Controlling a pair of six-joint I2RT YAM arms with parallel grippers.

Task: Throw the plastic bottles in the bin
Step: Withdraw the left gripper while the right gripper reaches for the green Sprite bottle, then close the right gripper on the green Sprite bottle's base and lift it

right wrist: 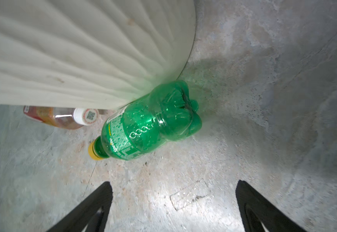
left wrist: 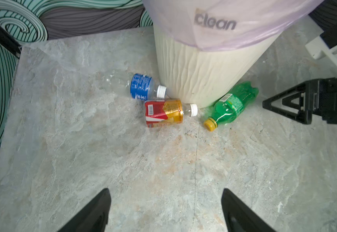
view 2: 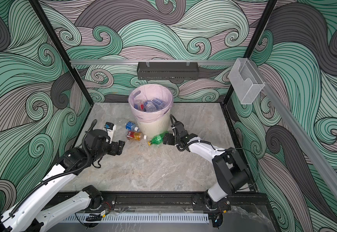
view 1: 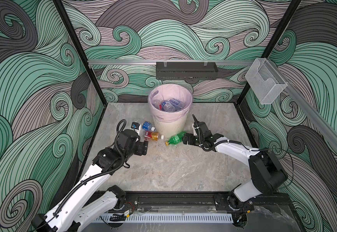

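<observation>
In both top views the bin (view 1: 170, 128) stands at the back middle of the bench (view 1: 173, 170), pink bag (view 1: 175, 117) folded over its rim, with a pile of bottles (view 1: 168, 105) inside already. Three more lie on the bench round its base: a blue-label bottle (view 1: 148, 126), a red-label bottle (view 1: 152, 136) and a green bottle (view 1: 176, 138) with a yellow cap (view 1: 166, 143). The left tool (view 1: 145, 148) hangs open near the red-label bottle, and the right tool (view 1: 185, 139) is open too, pretty much right at the green bottle's bottom end. Left wrist view: left tool (left wrist: 165, 189) spread wide, nothing in it, all three bottles out ahead. Right wrist view: right tool (right wrist: 174, 182) spread and empty, green bottle just beyond it, lying against the bin wall
</observation>
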